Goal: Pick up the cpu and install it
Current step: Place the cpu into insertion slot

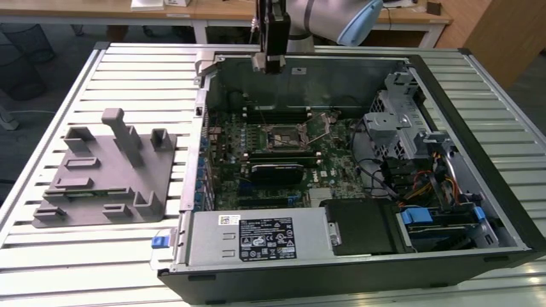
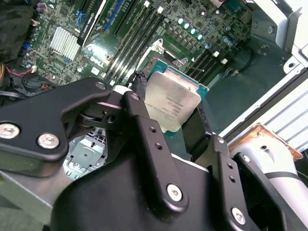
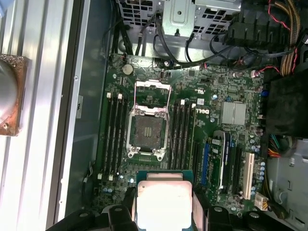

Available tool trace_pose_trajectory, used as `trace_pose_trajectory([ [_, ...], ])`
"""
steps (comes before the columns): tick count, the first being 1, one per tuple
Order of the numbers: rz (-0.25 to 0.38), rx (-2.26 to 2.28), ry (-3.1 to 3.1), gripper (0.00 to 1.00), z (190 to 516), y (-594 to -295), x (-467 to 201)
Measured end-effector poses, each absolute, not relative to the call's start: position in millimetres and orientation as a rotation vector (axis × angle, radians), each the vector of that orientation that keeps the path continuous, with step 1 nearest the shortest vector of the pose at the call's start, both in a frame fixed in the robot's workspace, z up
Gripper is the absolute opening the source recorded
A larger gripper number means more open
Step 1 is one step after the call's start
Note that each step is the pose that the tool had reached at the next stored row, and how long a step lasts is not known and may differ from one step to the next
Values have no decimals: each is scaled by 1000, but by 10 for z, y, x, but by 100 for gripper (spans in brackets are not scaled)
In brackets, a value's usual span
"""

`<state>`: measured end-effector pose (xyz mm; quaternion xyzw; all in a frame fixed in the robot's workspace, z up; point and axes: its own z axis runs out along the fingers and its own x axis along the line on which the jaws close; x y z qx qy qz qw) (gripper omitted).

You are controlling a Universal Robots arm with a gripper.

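Pickup's done: the tool [image 1: 274, 64], top centre of the exterior view, is clamped on the cpu [image 2: 173, 96] above the open case [image 1: 341, 64]. The socket [image 1: 286, 135] mid-frame looks open and bare, so I'd say install's still left.

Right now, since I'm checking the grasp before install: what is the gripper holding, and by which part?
The gripper holds the cpu, pinched by two opposite side edges, its silver top uncovered.

Black metal pincer [image 2: 171, 113]. Small square cpu [image 2: 172, 96]: pale silver top, teal-green rim. Circuit motherboard [image 3: 211, 96] beneath the pincer: dark green, black slots. Ribbed metal worktop [image 1: 128, 61]: silver, striped.
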<state>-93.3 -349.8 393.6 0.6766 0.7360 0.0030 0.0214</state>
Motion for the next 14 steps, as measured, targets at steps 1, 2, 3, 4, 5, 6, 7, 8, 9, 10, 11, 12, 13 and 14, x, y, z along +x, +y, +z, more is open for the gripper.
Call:
trace_pose_trajectory([
  [1,9,2097,2281,54,3934,-3498,-932],
  [2,9,2097,2281,54,3932,-3498,-931],
  [3,9,2097,2282,54,3929,-3498,-929],
  [4,9,2097,2282,54,3926,-3498,-928],
  [5,9,2097,2282,54,3921,-3496,-927],
  [6,9,2097,2282,54,3915,-3493,-924],
  [7,9,2097,2282,54,3908,-3487,-917],
  [8,9,2097,2282,54,3898,-3477,-903],
  [9,9,2097,2282,54,3889,-3468,-884],
  [10,9,2097,2282,54,3879,-3462,-860],
  [11,9,2097,2281,54,3868,-3458,-839],
  [12,9,2097,2282,54,3856,-3457,-824],
  [13,9,2097,2281,54,3840,-3457,-812],
  [14,9,2098,2281,54,3823,-3457,-801],
])
